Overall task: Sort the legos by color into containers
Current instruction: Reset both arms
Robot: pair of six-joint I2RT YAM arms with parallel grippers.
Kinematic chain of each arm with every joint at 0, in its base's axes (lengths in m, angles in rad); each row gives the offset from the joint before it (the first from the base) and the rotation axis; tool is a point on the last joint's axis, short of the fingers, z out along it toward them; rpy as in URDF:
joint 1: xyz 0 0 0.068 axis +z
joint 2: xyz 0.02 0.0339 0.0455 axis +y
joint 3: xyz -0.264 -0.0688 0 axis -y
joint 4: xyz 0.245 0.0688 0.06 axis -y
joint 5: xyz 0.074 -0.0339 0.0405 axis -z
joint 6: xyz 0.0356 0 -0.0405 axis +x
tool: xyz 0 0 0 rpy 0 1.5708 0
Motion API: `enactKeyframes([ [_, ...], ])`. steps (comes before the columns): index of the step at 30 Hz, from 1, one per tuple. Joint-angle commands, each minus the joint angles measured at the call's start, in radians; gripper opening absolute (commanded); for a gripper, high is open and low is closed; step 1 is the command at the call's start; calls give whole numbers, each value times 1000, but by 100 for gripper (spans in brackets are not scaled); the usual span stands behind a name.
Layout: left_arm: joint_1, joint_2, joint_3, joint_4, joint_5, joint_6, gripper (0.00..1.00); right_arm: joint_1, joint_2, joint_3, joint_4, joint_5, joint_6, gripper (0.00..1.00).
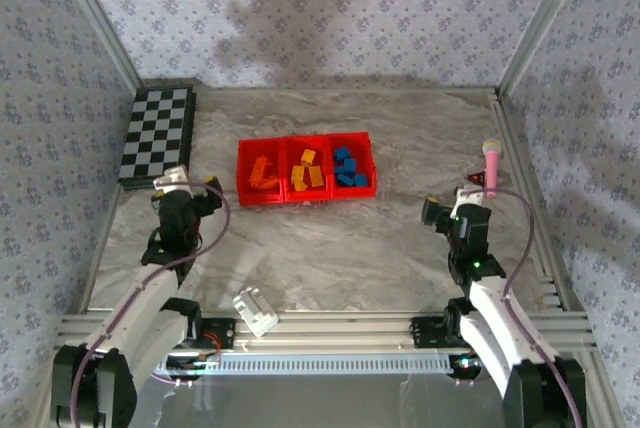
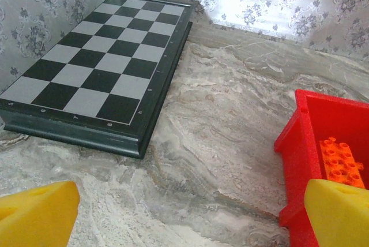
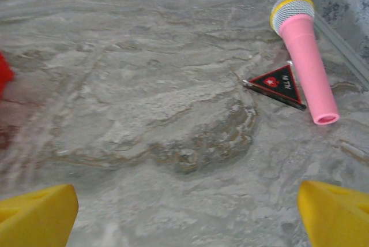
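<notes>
Three joined red containers (image 1: 306, 169) sit mid-table. The left bin holds orange legos (image 1: 263, 175), the middle one yellow legos (image 1: 307, 170), the right one blue legos (image 1: 350, 168). My left gripper (image 1: 190, 185) hovers left of the bins, open and empty. In the left wrist view its yellow fingertips (image 2: 36, 215) frame bare table, with the gripper (image 2: 187, 221) beside the red bin's corner (image 2: 300, 143) and an orange lego (image 2: 343, 163) inside. My right gripper (image 1: 450, 204) stands open and empty right of the bins, and in its wrist view the gripper (image 3: 184, 221) is over bare marble.
A black-and-white checkered board (image 1: 157, 135) (image 2: 98, 56) lies at the far left. A pink toy microphone (image 1: 492, 163) (image 3: 305, 56) and a dark triangular card (image 3: 279, 82) lie at the right. A white blocky object (image 1: 256, 310) rests by the near rail.
</notes>
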Motion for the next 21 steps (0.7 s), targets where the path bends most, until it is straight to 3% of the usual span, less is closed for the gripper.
enactKeyframes([
  [1,25,25,-19,127,26,19,100,-46,113,-20,265,-25,-96,99],
  [5,58,85,-28,173,41,-7,100,-64,294,18,379,-38,-99,100],
  [8,75,133,-22,224,64,3,100,-62,453,27,594,-62,-124,100],
  [12,102,196,21,204,52,-26,100,-31,606,129,585,-101,-196,100],
  [15,108,209,27,210,65,-19,100,-38,814,100,871,-74,-178,100],
  [17,110,214,15,248,87,20,100,-59,761,140,697,-58,-138,100],
  [19,115,236,-6,307,95,70,100,-72,795,148,752,-100,-152,100],
  [21,127,289,-29,379,90,89,100,-64,774,154,709,-61,-145,99],
])
